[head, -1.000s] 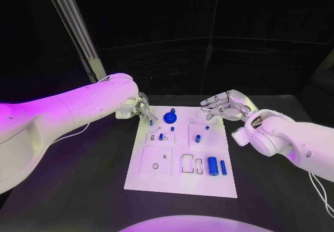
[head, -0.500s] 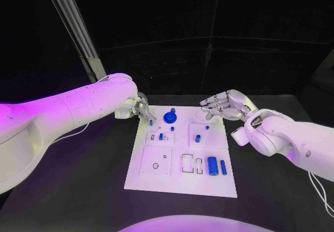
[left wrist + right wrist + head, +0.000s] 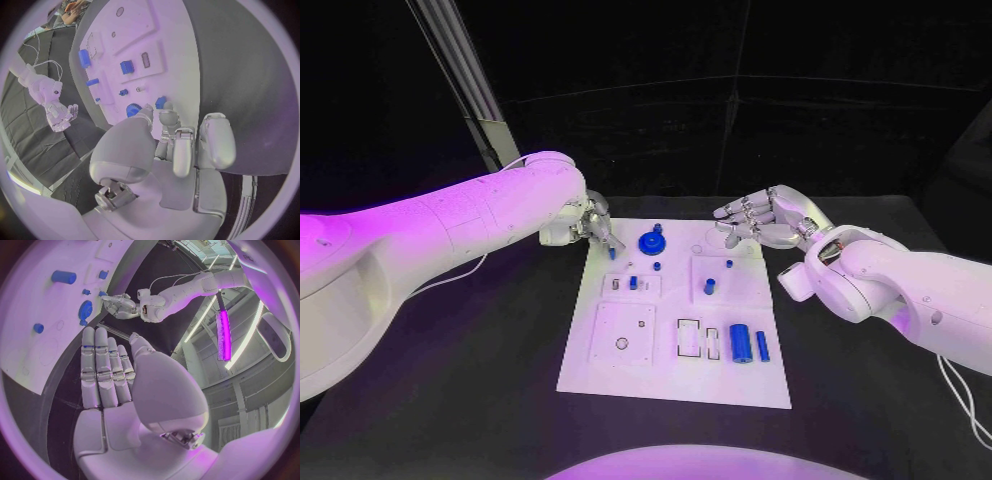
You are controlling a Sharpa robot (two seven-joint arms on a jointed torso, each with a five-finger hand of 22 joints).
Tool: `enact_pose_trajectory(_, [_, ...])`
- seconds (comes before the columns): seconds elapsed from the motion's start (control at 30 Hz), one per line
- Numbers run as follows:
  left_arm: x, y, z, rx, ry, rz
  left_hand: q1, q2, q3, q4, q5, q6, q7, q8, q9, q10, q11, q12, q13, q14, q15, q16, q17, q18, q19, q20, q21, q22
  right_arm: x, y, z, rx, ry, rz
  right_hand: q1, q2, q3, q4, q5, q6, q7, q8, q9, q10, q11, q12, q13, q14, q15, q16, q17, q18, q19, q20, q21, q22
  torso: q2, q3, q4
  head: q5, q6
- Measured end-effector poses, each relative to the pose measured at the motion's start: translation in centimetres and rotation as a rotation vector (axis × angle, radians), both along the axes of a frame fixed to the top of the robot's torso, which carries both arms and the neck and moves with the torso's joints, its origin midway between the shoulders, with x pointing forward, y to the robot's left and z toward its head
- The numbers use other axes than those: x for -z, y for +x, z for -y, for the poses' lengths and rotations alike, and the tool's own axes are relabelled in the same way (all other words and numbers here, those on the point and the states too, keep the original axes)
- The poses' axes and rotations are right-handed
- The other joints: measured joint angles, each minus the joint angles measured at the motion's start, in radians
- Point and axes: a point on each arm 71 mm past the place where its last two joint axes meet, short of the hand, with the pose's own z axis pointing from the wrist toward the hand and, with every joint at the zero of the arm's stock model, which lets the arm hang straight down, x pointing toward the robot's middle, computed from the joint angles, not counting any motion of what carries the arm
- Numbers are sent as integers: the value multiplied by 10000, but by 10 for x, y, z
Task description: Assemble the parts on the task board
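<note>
We had the task board (image 3: 678, 375) lying flat mid-tabletop (image 3: 473, 400), long axis running near to far.

Left hand (image 3: 590, 226) sat at the board's far-left corner, fingers curled down around a small blue peg (image 3: 612, 253) at the board's edge. In the left wrist view the fingertips (image 3: 164, 118) were still parted at that peg (image 3: 160, 102), so we read it as not yet pinching the peg. Whether the peg was seated in the board, we couldn't tell.

Right hand (image 3: 764, 220) hovered over the far-right corner of the board, fingers straight and apart, holding nothing. The right wrist view confirmed it: palm (image 3: 134, 405) flat, fingers (image 3: 100, 367) extended side by side, nothing in it.

Parts on the board, from the head view:
- blue gear (image 3: 652, 241) at far centre, just right of the left hand
- small blue stud (image 3: 658, 266) just near of the gear
- short blue peg (image 3: 633, 283) standing in the left-middle block
- blue cylinder (image 3: 710, 287) on the right-middle square plate, with a tiny blue pin (image 3: 727, 264) farther on the same plate
- fat blue cylinder (image 3: 741, 343) and a thin blue bar (image 3: 763, 346) lying side by side at the near right, beside two rectangular slots (image 3: 689, 338)
- a square plate with a small round hole (image 3: 622, 344) at the near left
</note>
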Motion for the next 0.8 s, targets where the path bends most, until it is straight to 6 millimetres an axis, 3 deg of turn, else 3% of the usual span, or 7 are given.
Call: enact_pose_trajectory(0.8, [2, 0, 1, 66, 28, -150, 351, 86, 245, -245, 0, 36, -36, 41, 13, 37, -37, 0, -24, 0, 1, 0, 0, -1, 0, 0, 0, -2, 0, 0, -1, -42, 8, -17, 0, 0, 0, 0, 37, 0, 0, 0, 0, 0, 0, 0, -26, 0, 0, -41, 0, 0, 0, 0, -39, -16, 3, 0, -3, -14, -62])
